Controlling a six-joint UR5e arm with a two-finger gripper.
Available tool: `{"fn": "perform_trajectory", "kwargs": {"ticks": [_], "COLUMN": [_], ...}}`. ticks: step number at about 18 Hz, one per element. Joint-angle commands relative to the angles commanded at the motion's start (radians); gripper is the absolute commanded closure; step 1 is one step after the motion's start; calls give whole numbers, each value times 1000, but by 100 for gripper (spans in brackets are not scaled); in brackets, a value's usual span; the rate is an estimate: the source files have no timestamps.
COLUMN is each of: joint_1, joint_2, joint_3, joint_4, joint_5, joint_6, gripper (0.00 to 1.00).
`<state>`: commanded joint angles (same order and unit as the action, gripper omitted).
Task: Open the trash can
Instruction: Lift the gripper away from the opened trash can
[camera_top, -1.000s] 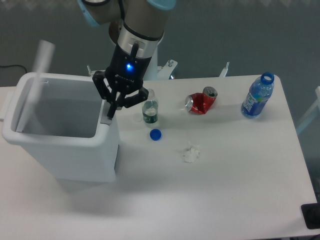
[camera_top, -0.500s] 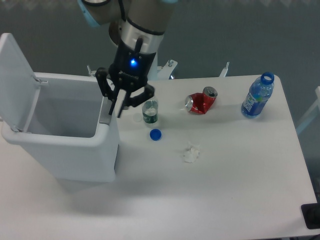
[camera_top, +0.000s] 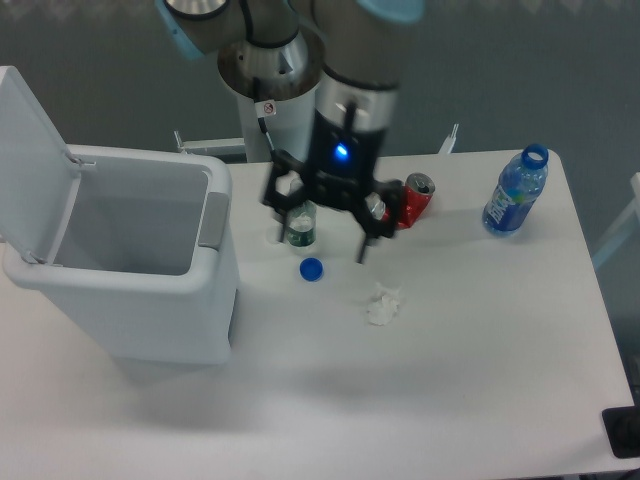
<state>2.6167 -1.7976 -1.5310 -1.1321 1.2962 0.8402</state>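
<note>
The big white plastic trash can (camera_top: 130, 270) with rounded corners sits on the left side of the white counter (camera_top: 450, 380). Its flat lid (camera_top: 30, 160) stands up at the can's 9 o'clock side, so the can is open. A grey push tab (camera_top: 212, 218) sits on its right rim.

The black two-finger gripper (camera_top: 321, 240) hangs over the middle of the counter, at 3 o'clock from the can. Its jaws are spread wide and hold nothing.

A small clear bottle with a green label (camera_top: 299, 226) shows between the jaws. A blue cap (camera_top: 311, 268) lies at 6 o'clock from it. A crushed red can (camera_top: 408, 202), a white crumpled paper (camera_top: 382, 306) and a blue water bottle (camera_top: 515, 192) are farther right.
</note>
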Motion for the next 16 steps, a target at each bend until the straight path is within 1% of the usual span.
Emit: {"fn": "perform_trajectory", "kwargs": {"ticks": [2, 5, 7, 9, 11, 12, 13, 14, 16], "joint_1": [52, 97, 124, 129, 129, 129, 128, 129, 132], "joint_2": [-49, -123, -147, -189, -239, -256, -272, -281, -282], "joint_3": [32, 58, 69, 97, 129, 144, 159, 170, 172], "joint_4": [3, 0, -2, 0, -3, -5, -3, -3, -3], "joint_5": [0, 21, 84, 139, 246, 300, 331, 337, 331], "joint_6": [110, 319, 364, 384, 454, 494, 517, 525, 524], "gripper": [0, 0, 0, 0, 0, 0, 0, 0, 0]}}
